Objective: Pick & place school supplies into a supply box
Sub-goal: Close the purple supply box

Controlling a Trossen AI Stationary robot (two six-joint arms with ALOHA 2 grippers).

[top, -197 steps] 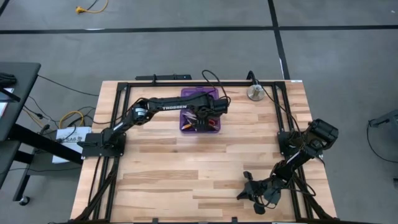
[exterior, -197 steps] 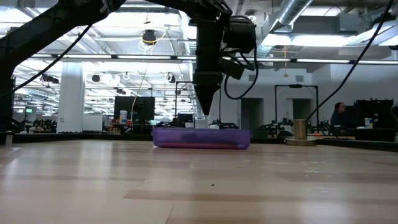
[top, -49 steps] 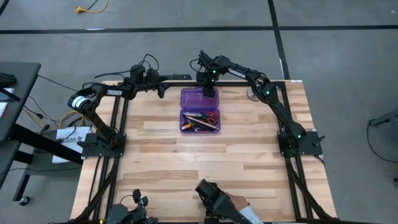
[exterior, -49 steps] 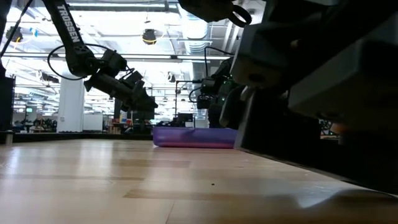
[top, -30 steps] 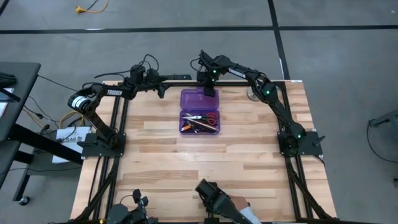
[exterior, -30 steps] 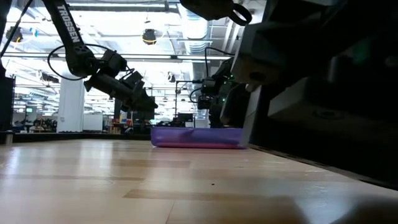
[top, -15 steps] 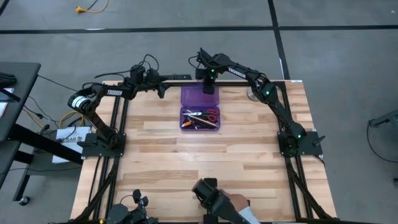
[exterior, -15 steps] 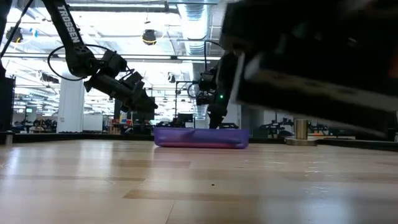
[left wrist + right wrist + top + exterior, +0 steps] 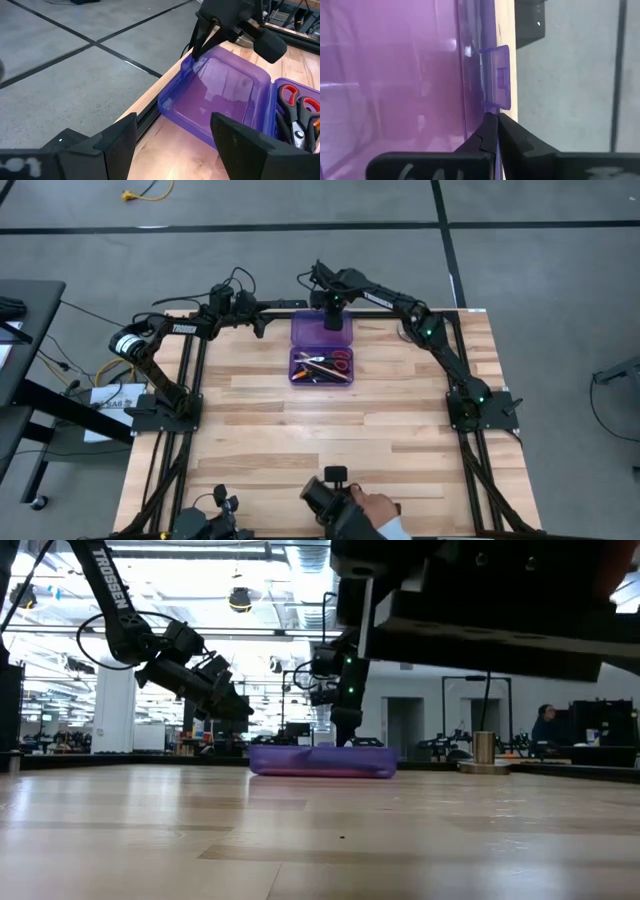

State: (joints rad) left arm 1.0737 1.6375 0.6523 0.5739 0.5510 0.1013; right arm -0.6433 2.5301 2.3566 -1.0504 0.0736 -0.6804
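Note:
The purple supply box lies open near the table's far edge, its lid spread flat on the far side of its tray. In the tray lie the school supplies: red-handled scissors, orange pencils and black pens. My right gripper points down at the lid's far edge, shut on it. My left gripper hangs open above the table's far left, level with the lid and apart from it. My right gripper pinches the lid's far rim between its fingertips, right beside the latch tab. The fingers come from above, slanting steeply down. The box rests on the table.
A round silver disc stands at the far right of the table. At the near edge a person's hand holds a dark device, which fills the top right of the low view. The table's black frame runs along the far edge.
My right gripper has gone a long way toward the table's far edge. The open box has slid a little the same way, staying flat. The person's dark device at the near edge has come in and blocks part of the low view.

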